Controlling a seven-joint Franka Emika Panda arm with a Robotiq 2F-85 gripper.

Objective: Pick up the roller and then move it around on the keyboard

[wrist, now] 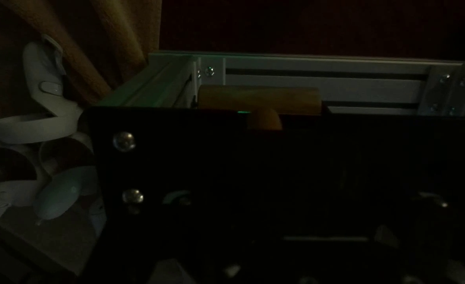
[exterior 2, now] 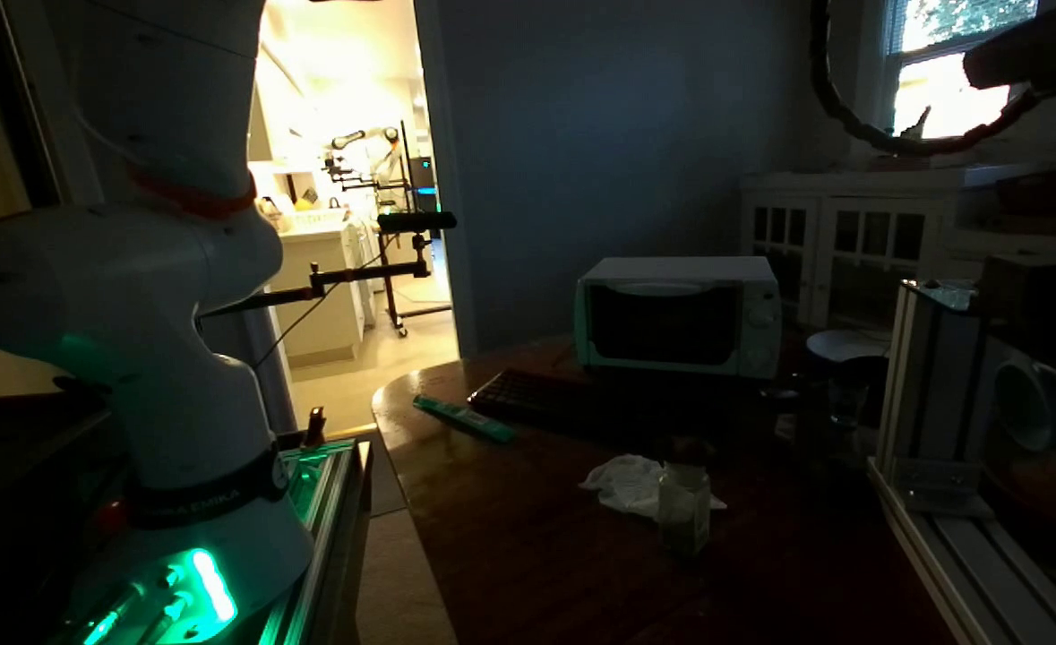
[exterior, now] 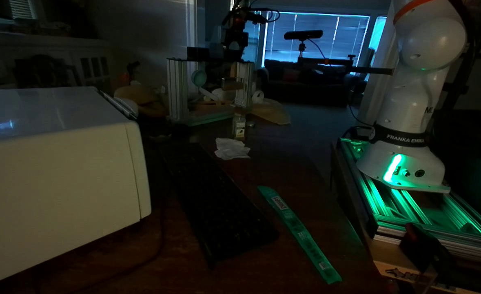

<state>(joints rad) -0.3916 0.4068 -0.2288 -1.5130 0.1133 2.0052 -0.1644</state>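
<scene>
The roller [wrist: 259, 96] sits within an aluminium frame [wrist: 327, 81], well apart from the keyboard [exterior: 224, 200]; in the wrist view its tan cylinder lies side to side, long axis parallel to the rail behind it and partly hidden by a black plate [wrist: 216, 169] — a rounded bit of handle shows at the plate's edge; in an exterior view the cylinder is crosswise between the posts, the handle upright above it, pointing toward the plate overhead. The gripper [exterior: 235, 55] is at that plate, dark against dark; I cannot tell whether it is spread, clenched or grasping the handle.

The keyboard lies flat on the table [exterior: 293, 175], its long axis slanting away toward the frame; a green strip [exterior: 299, 234] lies beside it, nearly parallel, on the arm [exterior: 411, 81] side — a toaster oven [exterior 2: 680, 313] stands opposite; a crumpled white sheet [exterior: 231, 148] lies near its far end, a small jar [exterior: 239, 127] just beside.
</scene>
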